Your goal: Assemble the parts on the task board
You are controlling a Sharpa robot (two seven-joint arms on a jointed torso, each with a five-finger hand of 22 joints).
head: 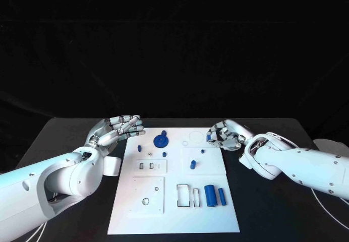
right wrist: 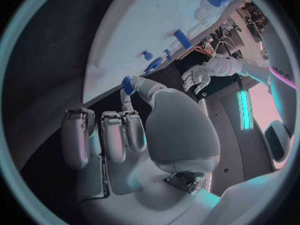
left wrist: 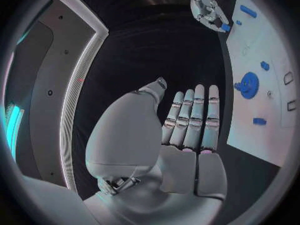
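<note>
Head view: we see the black tabletop (head: pixel 72 133) w/ the white task board (head: pixel 174 212) lying flat in the middle. Next in size, the left hand (head: pixel 116 131) hangs just off the board's far left corner, fingers straight & side by side, nothing in it; left wrist view shows the same flat left hand (left wrist: pixel 187 122) beside the board edge. The right hand (head: pixel 225 135) sits at the board's far right corner, fingers curled in, pinching a small blue part (head: pixel 210 138) betw. thumb & a fingertip; right wrist view shows that blue part (right wrist: pixel 127 84) at the tip of the thumb, held above the board's edge. On the board we see a blue round part w/ a handle-like tab (head: pixel 161 139) near the far left, two blue cylinders (head: pixel 215 195) lying side by side near the right edge, touching or nearly so, a small blue peg (head: pixel 192 163) mid-board, & a tiny blue piece (head: pixel 139 148) close to the left edge. Rectangular slots (head: pixel 187 195) sit just left of the cylinders.
</note>
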